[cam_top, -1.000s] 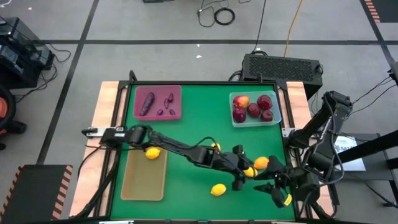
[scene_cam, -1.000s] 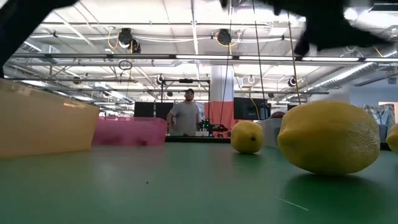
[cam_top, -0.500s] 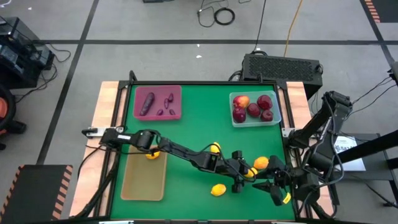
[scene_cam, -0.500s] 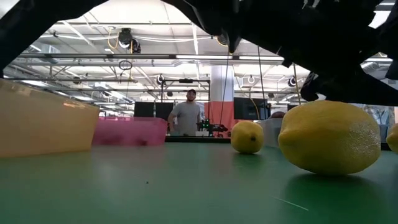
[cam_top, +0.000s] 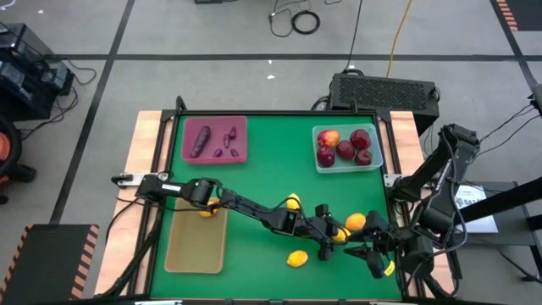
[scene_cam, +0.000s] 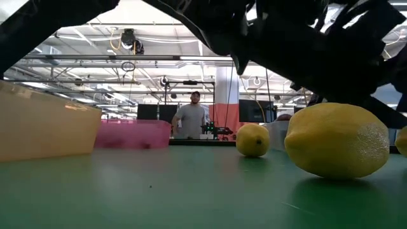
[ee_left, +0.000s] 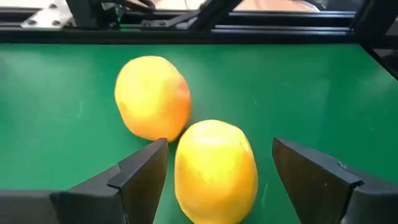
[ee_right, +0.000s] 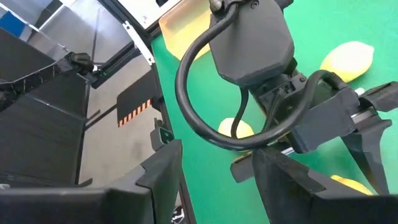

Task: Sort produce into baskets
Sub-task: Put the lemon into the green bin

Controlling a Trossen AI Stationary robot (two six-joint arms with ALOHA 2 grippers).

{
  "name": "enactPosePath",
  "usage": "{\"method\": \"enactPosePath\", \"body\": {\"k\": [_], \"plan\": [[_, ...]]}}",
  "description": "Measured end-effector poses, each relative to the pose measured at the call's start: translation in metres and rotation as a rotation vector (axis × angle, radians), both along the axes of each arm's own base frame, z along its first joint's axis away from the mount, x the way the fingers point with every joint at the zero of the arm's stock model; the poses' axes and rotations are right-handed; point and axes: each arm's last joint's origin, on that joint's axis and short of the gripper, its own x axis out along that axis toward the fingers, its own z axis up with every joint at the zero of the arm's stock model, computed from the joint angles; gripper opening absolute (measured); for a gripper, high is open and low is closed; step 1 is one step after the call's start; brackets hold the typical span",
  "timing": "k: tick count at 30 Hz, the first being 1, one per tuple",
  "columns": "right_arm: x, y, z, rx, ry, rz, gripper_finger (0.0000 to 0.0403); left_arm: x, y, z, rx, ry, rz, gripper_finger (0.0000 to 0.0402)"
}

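My left gripper [cam_top: 337, 236] reaches across the table to its right front part. It is open, with a finger on either side of a yellow lemon [ee_left: 216, 168] that lies on the green mat, and touches nothing. The orange fruit [ee_left: 152, 96] lies just beyond that lemon. My right gripper [cam_top: 371, 252] is open and empty close by, near the table's right front corner. More lemons lie on the mat [cam_top: 296, 258] [cam_top: 292, 202], and one [cam_top: 207, 209] sits at the tan tray's far end.
The maroon tray [cam_top: 214, 138] at the far left holds purple vegetables. The clear tray [cam_top: 345, 148] at the far right holds red apples. The tan tray [cam_top: 196, 246] stands at the near left. A person [scene_cam: 189, 117] stands in the room far behind the table.
My left arm has stretched out and come down lower over the lemons at the right front; in the low view it fills far more of the top. The produce lies where it did.
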Motion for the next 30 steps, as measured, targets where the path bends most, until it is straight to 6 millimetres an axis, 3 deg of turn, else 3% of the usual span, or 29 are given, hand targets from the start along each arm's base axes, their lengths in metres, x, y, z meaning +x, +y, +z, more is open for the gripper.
{"method": "enactPosePath", "body": {"k": [11,23,30], "plan": [[-0.001,-0.002,-0.002,0.013,0.022,-0.026,0.0185,0.004,0.013,-0.008,-0.007,0.013,0.007,0.0295],[-0.001,-0.002,-0.002,0.03,0.028,-0.038,0.0185,0.004,0.011,-0.027,-0.056,0.042,0.013,0.0295],[-0.002,-0.003,-0.003,0.016,0.028,-0.042,0.0185,0.003,0.01,-0.027,-0.058,0.049,0.012,0.0295]]}}
